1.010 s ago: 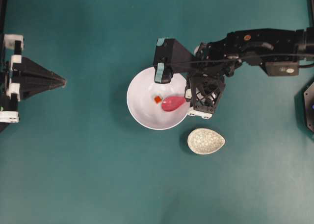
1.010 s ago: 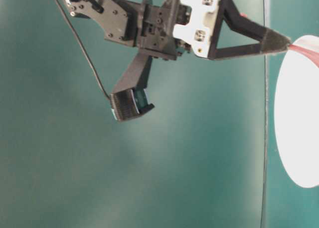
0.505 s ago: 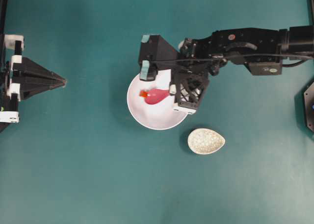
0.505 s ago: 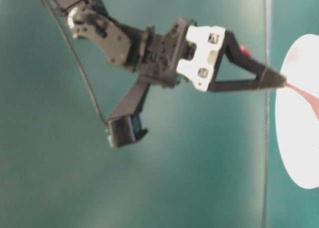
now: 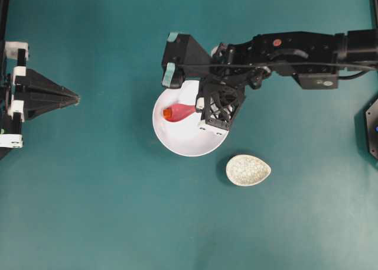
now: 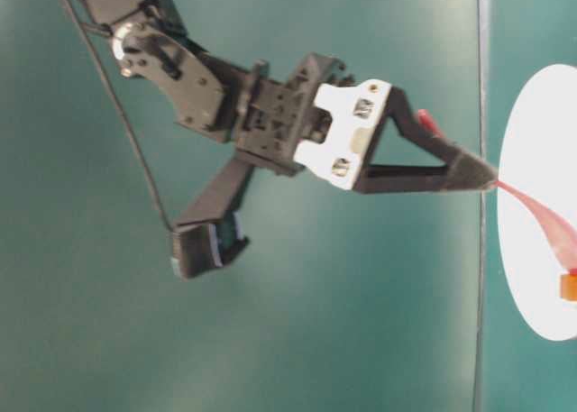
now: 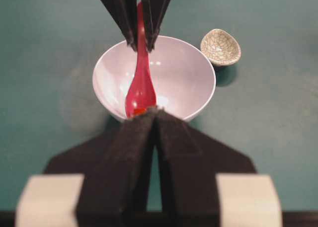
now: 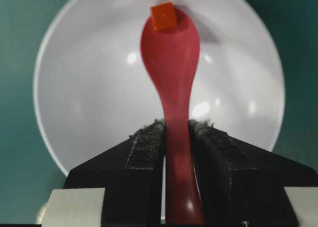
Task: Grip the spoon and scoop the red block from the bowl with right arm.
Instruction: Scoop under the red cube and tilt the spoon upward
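I've carried the glossy pink-red soup spoon (image 8: 170, 63) across the large round white bowl (image 5: 190, 141) — a second ago its oval end lay just short of the tiny red-orange cube (image 8: 164, 16), and now the cube sits on the spoon's far tip, well out ahead of my fingers. I judge the scoop is nearly made but shaky: the cube rides the very edge of the lip. My right gripper (image 8: 176, 132) is clamped on the spoon's handle, one black pad each side. The left gripper (image 7: 154, 118) has not moved, its fingers pressed together, pointing at the bowl. The speckled off-white teardrop dish (image 5: 248, 170) lies untouched beside the bowl.
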`<state>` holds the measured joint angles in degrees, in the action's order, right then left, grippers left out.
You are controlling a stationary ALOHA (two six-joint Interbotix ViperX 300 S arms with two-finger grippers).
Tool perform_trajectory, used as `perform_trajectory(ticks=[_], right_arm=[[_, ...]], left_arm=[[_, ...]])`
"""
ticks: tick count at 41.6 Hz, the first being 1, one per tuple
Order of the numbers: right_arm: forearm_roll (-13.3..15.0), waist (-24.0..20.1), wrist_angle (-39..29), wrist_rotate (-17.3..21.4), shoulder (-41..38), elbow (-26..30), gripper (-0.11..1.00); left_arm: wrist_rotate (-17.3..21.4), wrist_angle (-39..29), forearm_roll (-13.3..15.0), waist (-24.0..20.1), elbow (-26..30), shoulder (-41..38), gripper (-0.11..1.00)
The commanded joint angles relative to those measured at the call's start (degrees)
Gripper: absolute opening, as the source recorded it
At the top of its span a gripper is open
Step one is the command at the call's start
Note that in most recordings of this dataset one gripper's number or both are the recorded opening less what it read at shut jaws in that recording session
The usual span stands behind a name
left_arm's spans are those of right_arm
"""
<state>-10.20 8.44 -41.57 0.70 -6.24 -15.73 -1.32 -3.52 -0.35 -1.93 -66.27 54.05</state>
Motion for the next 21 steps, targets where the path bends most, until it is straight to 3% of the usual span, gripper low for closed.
perform_trajectory(ticks=[1, 14, 21], right_arm=[[-0.09, 0.0, 0.44, 0.44, 3.16, 0.53, 0.24], [-0.18, -1.05, 1.93, 0.79, 7.12, -5.19, 0.24], [-0.18, -2.11, 10.02, 0.88, 10.63, -10.55, 0.24]], left_arm=[[0.0, 0.53, -0.18, -0.09, 0.97, -0.18, 0.0], [-0.09, 0.53, -0.18, -0.09, 1.05, -0.09, 0.0], [-0.09, 0.62, -0.18, -0.09, 0.97, -0.09, 0.0]])
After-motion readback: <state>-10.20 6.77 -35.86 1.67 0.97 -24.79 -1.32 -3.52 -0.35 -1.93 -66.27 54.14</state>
